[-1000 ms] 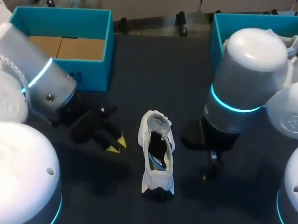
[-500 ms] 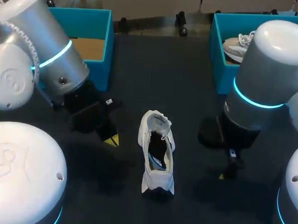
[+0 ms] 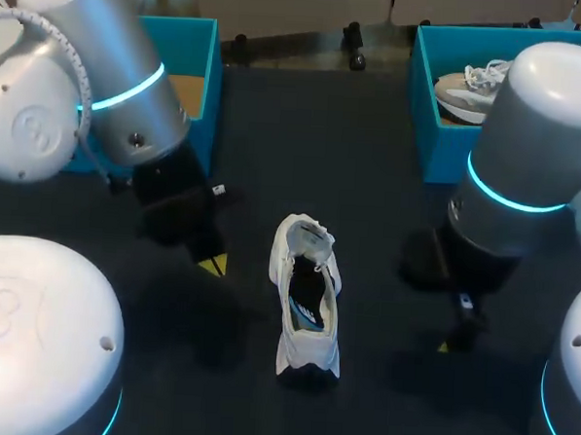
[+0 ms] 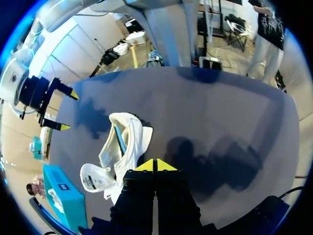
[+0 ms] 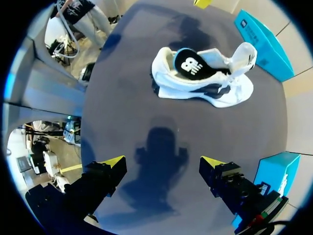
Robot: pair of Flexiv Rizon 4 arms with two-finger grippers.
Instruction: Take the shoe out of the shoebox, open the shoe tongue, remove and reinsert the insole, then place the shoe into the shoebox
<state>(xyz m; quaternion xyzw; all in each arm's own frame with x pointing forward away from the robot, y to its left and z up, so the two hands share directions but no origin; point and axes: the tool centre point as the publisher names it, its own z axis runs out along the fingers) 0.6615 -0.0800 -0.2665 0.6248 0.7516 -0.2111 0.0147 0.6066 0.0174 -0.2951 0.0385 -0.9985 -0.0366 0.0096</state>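
A white shoe point(image 3: 305, 311) lies on the dark table between my two arms, its tongue folded back and a dark insole point(image 5: 188, 64) showing inside. In the head view my left gripper point(image 3: 211, 264) hangs to the shoe's left, apart from it. The left wrist view shows this left gripper point(image 4: 155, 165) shut with nothing in it, the shoe point(image 4: 124, 147) just beside its tips. My right gripper point(image 5: 163, 161) stands open and empty over bare table, with the shoe point(image 5: 205, 81) well ahead of it. In the head view the right gripper point(image 3: 444, 346) is to the shoe's right.
A teal shoebox point(image 3: 204, 38) stands at the back left, partly behind my left arm. A second teal shoebox point(image 3: 422, 78) at the back right holds another shoe point(image 3: 468, 90). Bare table surrounds the white shoe.
My left gripper has shut and drawn back a little from the shoe. The right arm has shifted right, uncovering the shoe in the right box. The white shoe has not moved.
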